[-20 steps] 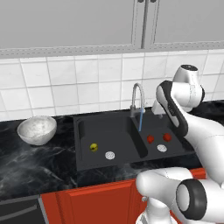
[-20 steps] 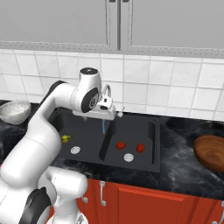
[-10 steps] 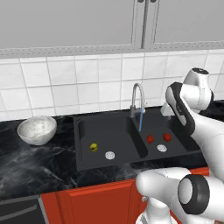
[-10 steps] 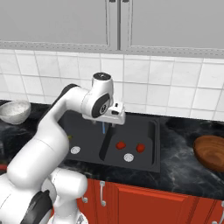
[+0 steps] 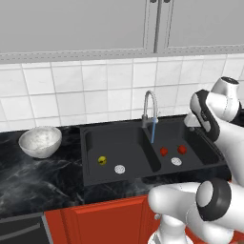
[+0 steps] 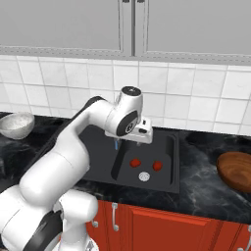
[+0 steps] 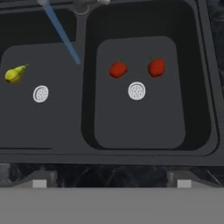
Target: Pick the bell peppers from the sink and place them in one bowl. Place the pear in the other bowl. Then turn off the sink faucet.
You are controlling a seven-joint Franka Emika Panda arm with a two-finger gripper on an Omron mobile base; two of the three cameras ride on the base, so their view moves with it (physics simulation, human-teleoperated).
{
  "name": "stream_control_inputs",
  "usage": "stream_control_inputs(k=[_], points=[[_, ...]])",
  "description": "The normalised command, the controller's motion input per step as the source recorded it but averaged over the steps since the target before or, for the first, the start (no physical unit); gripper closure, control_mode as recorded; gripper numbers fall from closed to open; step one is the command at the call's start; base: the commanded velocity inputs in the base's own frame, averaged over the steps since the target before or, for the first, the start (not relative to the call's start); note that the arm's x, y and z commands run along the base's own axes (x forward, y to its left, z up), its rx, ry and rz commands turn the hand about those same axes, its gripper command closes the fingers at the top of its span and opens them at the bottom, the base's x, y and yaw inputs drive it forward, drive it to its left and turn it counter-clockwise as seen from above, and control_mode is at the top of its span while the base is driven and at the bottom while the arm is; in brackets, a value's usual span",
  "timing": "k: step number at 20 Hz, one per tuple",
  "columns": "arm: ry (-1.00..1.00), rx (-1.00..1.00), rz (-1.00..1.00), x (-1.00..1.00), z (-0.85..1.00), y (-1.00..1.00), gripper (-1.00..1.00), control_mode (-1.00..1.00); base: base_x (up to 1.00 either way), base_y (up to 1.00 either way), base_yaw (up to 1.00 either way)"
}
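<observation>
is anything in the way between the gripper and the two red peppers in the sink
Nothing visible blocks it. In the hand view the open gripper looks straight down into the right basin of the sink, where both bell peppers lie uncovered beside the drain disc. The water stream falls off to one side, toward the divider.

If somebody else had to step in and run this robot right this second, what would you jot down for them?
Gripper: open, empty, above the matte black double-basin sink.
Two glossy red bell peppers lie in the right basin; the yellow-green pear in the left.
Silver gooseneck faucet: water running.
White speckled bowl on the left counter, brown wooden bowl on the right; neither holds fruit.
Done: nothing. Left: peppers, pear, faucet off.
</observation>
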Motion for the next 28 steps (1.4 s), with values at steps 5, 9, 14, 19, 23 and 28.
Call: stream_control_inputs(k=[5,9,14,19,23,28], points=[[0.0,0.01,0.0,0.14,-0.13,-0.26,-1.0,-1.0,0.0,0.0,0.0],[0.0,0.0,0.0,0.18,-0.18,-0.13,-1.0,-1.0,0.0,0.0,0.0],[0.0,0.0,0.0,0.21,-0.28,-0.04,-1.0,-1.0,0.0,0.0,0.0],[0.0,0.0,0.0,0.2,-0.29,0.0,-1.0,-1.0,0.0,0.0,0.0],[0.03,0.0,0.0,0.21,-0.21,0.0,-1.0,-1.0,0.0,0.0,0.0],[0.05,-0.01,0.0,0.16,-0.23,-0.03,-1.0,-1.0,0.0,0.0,0.0]])
